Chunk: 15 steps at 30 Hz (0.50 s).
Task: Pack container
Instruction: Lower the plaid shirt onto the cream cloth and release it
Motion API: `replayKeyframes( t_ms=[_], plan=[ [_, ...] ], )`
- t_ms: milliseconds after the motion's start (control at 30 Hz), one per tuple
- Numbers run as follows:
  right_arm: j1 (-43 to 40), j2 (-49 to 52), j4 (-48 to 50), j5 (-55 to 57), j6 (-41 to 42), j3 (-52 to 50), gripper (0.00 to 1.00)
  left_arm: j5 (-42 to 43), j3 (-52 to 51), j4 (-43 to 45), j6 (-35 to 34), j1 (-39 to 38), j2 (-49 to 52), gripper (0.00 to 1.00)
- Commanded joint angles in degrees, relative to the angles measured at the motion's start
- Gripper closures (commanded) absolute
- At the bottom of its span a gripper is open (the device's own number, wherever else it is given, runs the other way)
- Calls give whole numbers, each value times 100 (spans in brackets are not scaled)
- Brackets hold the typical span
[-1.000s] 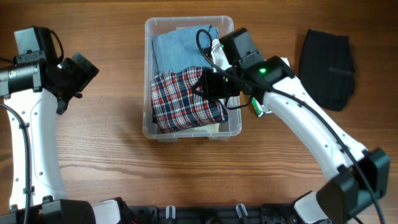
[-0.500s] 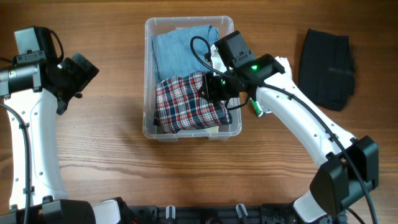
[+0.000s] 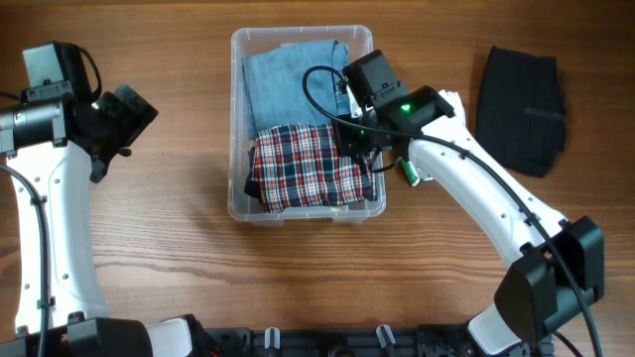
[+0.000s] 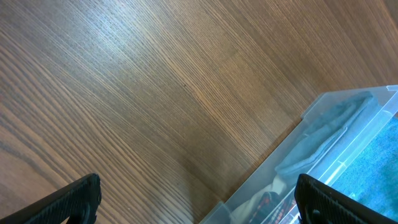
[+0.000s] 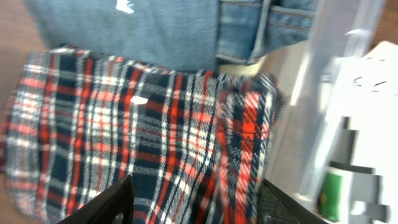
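The container (image 3: 236, 188), a clear plastic bin, stands in the middle of the table. A folded blue denim garment (image 3: 288, 87) fills its far half. A red, white and navy plaid garment (image 3: 308, 167) lies in its near half. My right gripper (image 3: 359, 149) hangs over the plaid's right edge by the bin's right wall. In the right wrist view its jaws (image 5: 196, 205) are apart, with the plaid (image 5: 143, 137) lying loose beneath them. My left gripper (image 3: 131, 121) is open over bare wood left of the bin, whose corner (image 4: 336, 124) shows in the left wrist view.
A black folded cloth (image 3: 521, 109) lies on the wood at the far right. A white label with a green item (image 3: 409, 171) sits just outside the bin's right wall. The table is brown wood.
The right gripper's jaws have spread and released the plaid garment, which now lies flatter in the bin's near half. The left arm has not moved.
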Motion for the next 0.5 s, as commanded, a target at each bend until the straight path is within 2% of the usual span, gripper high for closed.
replayKeyframes(
  t_ms=[0,333,400,467],
  plan=[
    [24,-92,57,446,-197,63,39,24,50,-2,2,31,-17,0],
    [26,-776,42,413,-280,63,42,24,50,-2,2,31,-17,0],
    [26,-870,-24,323,-282,63,45,24,50,0,2,31,-17,0],
    [37,-901,-155,52,-280,61,52,24,50,-2,2,31,-17,0]
  ],
)
